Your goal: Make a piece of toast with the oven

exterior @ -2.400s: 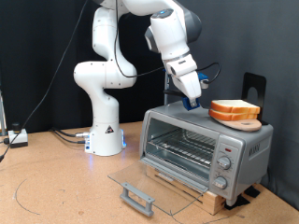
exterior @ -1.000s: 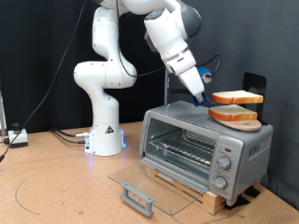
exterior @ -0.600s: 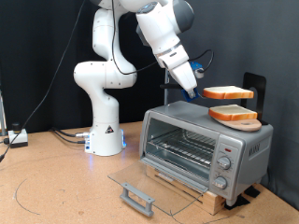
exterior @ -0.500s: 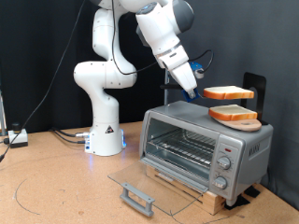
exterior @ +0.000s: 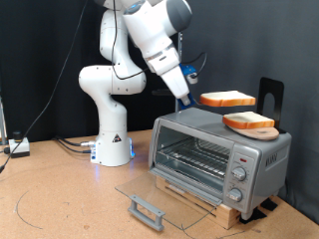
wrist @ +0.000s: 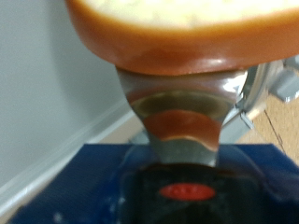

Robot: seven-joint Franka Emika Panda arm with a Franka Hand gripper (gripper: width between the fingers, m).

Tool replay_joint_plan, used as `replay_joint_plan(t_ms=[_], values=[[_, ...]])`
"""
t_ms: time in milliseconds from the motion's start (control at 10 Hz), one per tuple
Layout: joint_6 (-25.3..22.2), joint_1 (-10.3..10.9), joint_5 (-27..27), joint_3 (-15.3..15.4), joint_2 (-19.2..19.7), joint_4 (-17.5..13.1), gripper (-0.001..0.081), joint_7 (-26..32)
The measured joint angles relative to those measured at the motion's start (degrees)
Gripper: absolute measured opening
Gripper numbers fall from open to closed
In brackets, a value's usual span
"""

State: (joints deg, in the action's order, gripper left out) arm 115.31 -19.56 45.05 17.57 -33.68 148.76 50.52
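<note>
Item, gripper (exterior: pixel 192 99): fingers closed on the handle of a spatula, the piece of toast (exterior: pixel 226 99) carried flat on its blade in the air above the oven (exterior: pixel 219 154). In the wrist view the metal spatula blade reaches under the orange-brown crust of the slice (wrist: pixel 187 28), whose pale face runs out of frame.

Item, piece of toast: square slice, pale tan face, darker crust. It hangs clear of the oven roof, at about 10 o'clock from a second, like slice (exterior: pixel 249 120) that rests on a round wooden board (exterior: pixel 257 130) on the oven top, toward the exterior view's right. Judged light and fairly stiff, since it lies level on the spatula blade. Likely crumbly; a hard squeeze could dent or break the crust. The crust edge appears the soundest place to grip, being firmer than the soft middle.

Item, oven: silver-grey, boxy, knobs on the side panel at the exterior view's right. Its glass door (exterior: pixel 159 196) lies folded down and open, grey bar handle (exterior: pixel 146 210) at about 7 o'clock from the cavity. Wire rack (exterior: pixel 195 155) visible inside, bare.

Item, arm base (exterior: pixel 112 149): white, well apart from the oven, at 9 o'clock.
</note>
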Motion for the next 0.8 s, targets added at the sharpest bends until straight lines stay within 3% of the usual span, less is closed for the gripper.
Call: replay_joint_plan(t_ms=[400,800], values=[[-3.9,-3.3,-3.3,-7.1,-0.1,-0.5,0.0396,4.1],[-9.4,-7.1,-10.9,-13.1,0.3,-2.8,0.0396,7.8]])
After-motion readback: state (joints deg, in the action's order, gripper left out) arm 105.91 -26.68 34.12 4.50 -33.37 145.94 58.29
